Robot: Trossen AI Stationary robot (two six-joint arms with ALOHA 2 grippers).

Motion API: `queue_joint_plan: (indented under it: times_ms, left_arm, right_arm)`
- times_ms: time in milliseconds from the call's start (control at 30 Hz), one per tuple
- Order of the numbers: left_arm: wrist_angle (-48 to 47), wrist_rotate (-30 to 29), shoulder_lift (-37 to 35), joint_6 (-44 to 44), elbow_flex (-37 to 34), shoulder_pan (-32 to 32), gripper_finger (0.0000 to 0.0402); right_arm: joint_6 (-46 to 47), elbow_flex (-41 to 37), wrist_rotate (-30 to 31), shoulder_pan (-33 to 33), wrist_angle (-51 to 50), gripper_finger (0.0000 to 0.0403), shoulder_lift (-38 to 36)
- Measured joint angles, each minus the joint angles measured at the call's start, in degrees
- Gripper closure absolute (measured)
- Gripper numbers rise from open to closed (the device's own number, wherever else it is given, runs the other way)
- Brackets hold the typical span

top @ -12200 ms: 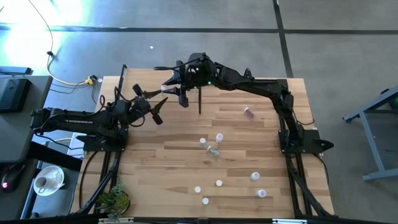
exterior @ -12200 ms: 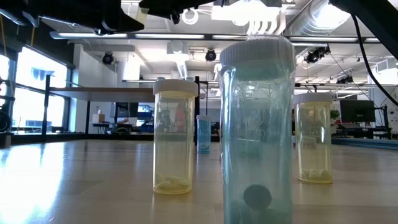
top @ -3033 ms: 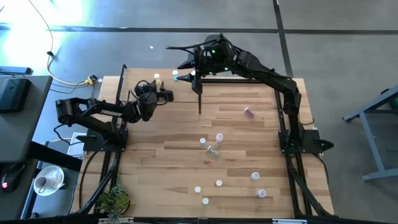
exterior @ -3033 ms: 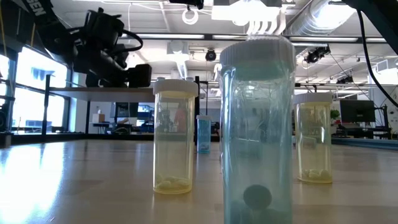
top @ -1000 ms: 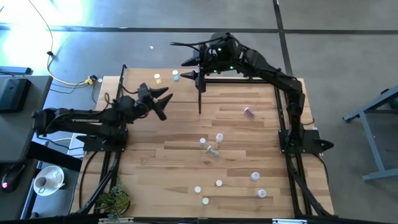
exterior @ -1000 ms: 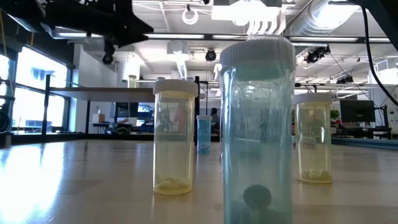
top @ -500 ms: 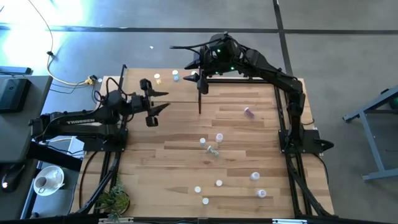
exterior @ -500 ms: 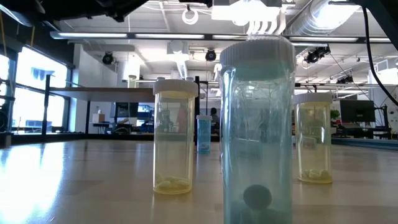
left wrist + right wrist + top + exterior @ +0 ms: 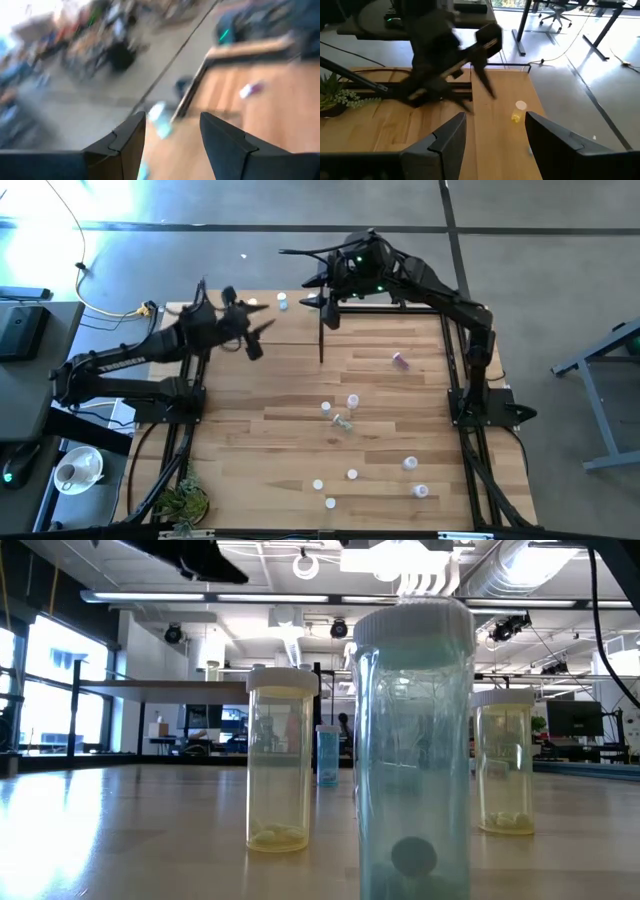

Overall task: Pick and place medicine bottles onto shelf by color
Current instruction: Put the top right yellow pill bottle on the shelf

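Both hands are sitting empty at the far end of the worktop (image 9: 400,420), so the step in hand is judged to be the gap between placements: a new bottle has to be fetched. The left hand (image 9: 248,330) is hanging with its fingers spread wide and nothing between them, near the far left corner; the right hand (image 9: 322,293) is hovering above the far edge, also wide and empty, close to the thin black post (image 9: 321,340) of the shelf. A yellow bottle (image 9: 518,111) and a blue bottle (image 9: 283,302) are already standing at that far edge, while the rest are waiting well apart: a pink bottle (image 9: 400,361) lying on its side toward the right, a small cluster (image 9: 340,412) at the middle, and a scatter of bottles (image 9: 352,474) at the near end. The next move probably calls for one arm to reach back toward the middle and come down over a bottle of a matching colour. Compared with half a second ago, the left arm is swinging farther toward the far left corner, while the right hand and every bottle are staying put.
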Motion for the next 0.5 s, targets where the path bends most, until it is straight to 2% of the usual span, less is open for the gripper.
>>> queue_joint_plan:
  times_ms: [167, 400, 500]
  left_arm:
    - [-11.32, 0.26, 3.52, -6.62, 6.45, 4.07, 0.0225]
    - [-20.16, 0.17, 8.27, -17.8, 6.88, 6.95, 0.0226]
    - [-21.75, -0.14, 10.31, -18.61, 6.86, 7.09, 0.0227]
  right_arm:
    - [0.43, 0.0, 0.8, 0.0, -1.9, 0.0208, -0.7]
    - [0.43, 0.0, 1.89, 0.0, -4.34, 0.0208, -0.87]
    - [0.41, 0.0, 1.89, 0.0, -4.56, 0.0208, -0.87]
